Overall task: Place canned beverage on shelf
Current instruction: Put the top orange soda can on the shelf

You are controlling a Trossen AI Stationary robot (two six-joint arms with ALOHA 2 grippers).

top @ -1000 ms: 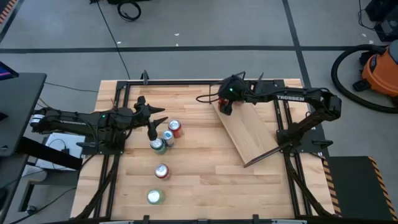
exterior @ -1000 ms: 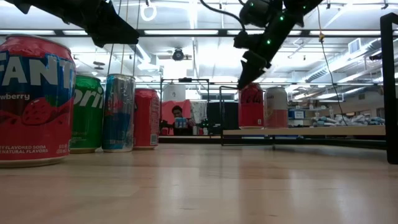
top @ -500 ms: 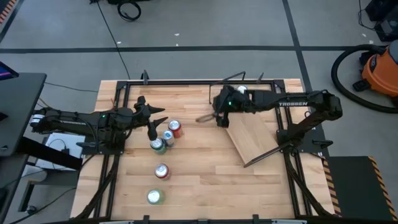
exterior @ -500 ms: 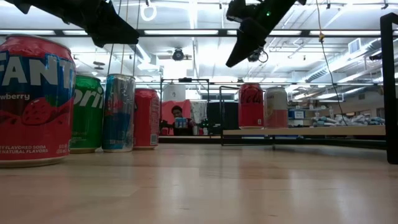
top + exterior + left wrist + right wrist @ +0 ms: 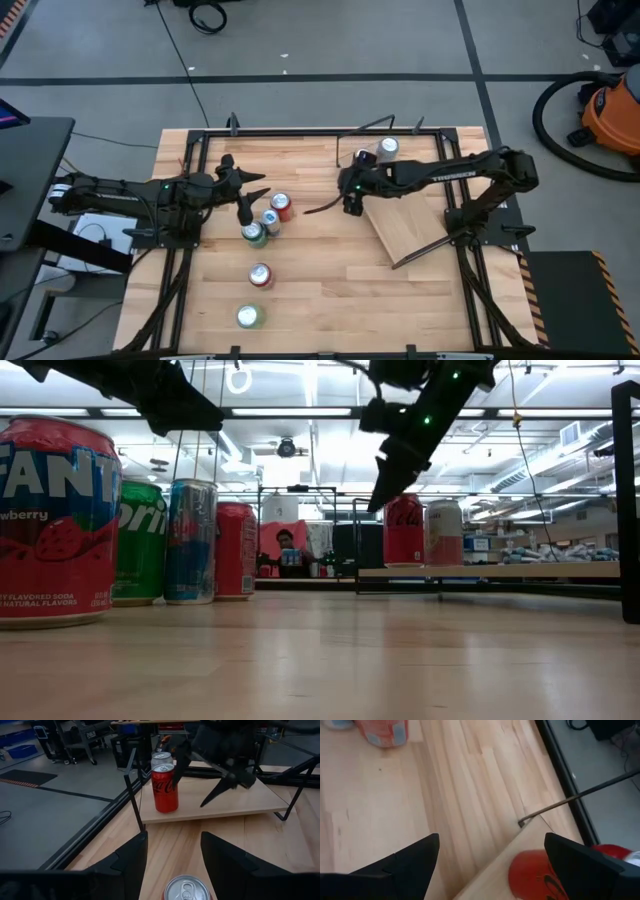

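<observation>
At the far left corner of the shelf (image 5: 410,215) I see two cans already standing: a red cola can (image 5: 165,787) and a pale can (image 5: 388,148) just behind it. My right gripper (image 5: 347,196) hangs above the table just off that corner, fingers spread wide and empty; the right wrist view shows the red can between and beyond them, untouched. My left gripper (image 5: 243,192) waits on the left side of the table, fingers parted, holding nothing, right by the cluster of three cans (image 5: 268,220). Two more cans stand nearer: a red-and-white one (image 5: 260,275) and a green-topped one (image 5: 248,317). All five on the table remain to be shelved, so I judge the task partly done. Handling note: these cans look sealed, so probably full and fairly heavy, with stiff but dentable thin walls and a smooth, slippery printed skin. I would grip across the middle of the body, fingers square to it, moderate squeeze, and keep it upright. The clustered three stand very close; risk of knocking a neighbour.
</observation>
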